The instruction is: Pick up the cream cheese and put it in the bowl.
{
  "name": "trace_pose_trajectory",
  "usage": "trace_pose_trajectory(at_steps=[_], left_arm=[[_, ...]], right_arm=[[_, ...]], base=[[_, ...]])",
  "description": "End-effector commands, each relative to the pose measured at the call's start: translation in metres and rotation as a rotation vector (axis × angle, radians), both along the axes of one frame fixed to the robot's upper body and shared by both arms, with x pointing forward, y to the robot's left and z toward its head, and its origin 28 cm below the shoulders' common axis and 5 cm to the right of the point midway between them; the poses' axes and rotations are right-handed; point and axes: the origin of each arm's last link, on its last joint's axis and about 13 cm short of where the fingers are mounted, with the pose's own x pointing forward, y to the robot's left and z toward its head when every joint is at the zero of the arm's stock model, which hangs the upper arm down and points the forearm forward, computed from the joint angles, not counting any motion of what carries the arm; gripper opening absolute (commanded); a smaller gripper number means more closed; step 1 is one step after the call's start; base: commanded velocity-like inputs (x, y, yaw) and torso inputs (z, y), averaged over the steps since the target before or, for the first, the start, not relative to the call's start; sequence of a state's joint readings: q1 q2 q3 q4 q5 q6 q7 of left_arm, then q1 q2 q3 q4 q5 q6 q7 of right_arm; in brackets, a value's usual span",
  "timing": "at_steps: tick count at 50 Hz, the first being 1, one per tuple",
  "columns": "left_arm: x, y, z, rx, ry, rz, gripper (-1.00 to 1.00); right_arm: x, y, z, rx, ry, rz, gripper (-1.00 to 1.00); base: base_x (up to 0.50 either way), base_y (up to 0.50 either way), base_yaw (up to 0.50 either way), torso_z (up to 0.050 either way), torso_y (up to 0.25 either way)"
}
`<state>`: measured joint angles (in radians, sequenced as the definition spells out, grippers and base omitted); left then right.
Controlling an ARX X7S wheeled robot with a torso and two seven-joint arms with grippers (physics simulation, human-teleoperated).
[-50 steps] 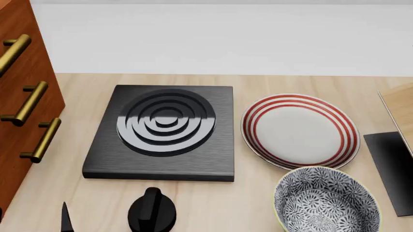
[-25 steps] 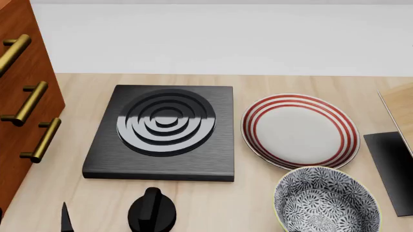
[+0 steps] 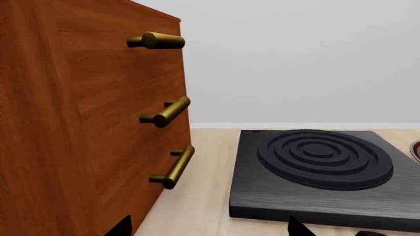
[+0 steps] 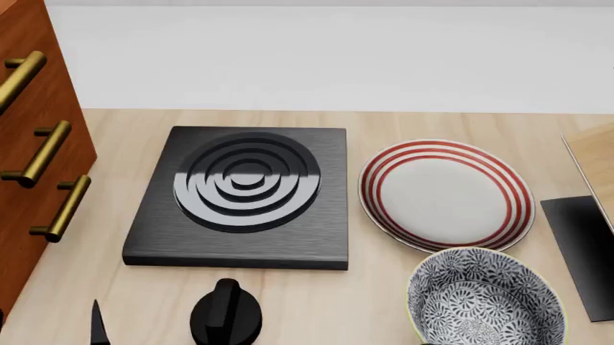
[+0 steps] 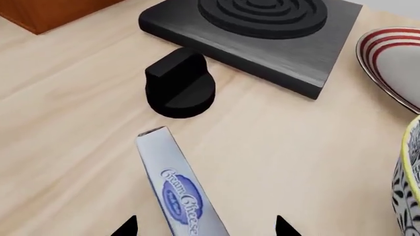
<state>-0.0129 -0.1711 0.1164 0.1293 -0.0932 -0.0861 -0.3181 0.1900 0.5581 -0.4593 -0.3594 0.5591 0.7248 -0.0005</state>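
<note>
While your wooden cabinet (image 4: 29, 144) shows three brass handles, one grooved black burner (image 4: 244, 194), one black knob (image 4: 226, 316), one glossy striped plate (image 4: 446, 194) and one patterned bowl (image 4: 484, 298) follow. Your cream cheese (image 5: 177, 189), a slim silver box, lies on the table (image 5: 66, 123) near the knob, between the right gripper (image 5: 206, 228) fingertips. Both your grippers are open.

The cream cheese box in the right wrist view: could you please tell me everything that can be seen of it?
The cream cheese is a slim silver-grey box with a blue oval logo and white script reading "Cream Cheese". It runs lengthwise between the two dark pincer tips at the frame's lower edge, its near end cut off by the frame. It rests on the light wooden counter and is not held. Its far end stops short of the black knob, not touching it. The head view does not show it.
</note>
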Motion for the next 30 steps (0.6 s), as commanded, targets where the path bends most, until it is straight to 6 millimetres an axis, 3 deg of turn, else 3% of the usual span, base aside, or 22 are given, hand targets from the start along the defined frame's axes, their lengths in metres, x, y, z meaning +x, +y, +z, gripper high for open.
trace_pose_trajectory(at_steps=[1,30], left_arm=[[-0.001,0.001,0.0,-0.015,-0.006,-0.034,1.0],[-0.001,0.001,-0.002,-0.017,-0.005,-0.033,1.0]], right_arm=[[0.006,-0.001,-0.009,-0.009,0.033,-0.01,1.0],[0.012,0.003,-0.037,-0.005,0.12,0.001,1.0]], base=[[0.0,0.0,0.0,0.0,0.0],[0.0,0.0,0.0,0.0,0.0]])
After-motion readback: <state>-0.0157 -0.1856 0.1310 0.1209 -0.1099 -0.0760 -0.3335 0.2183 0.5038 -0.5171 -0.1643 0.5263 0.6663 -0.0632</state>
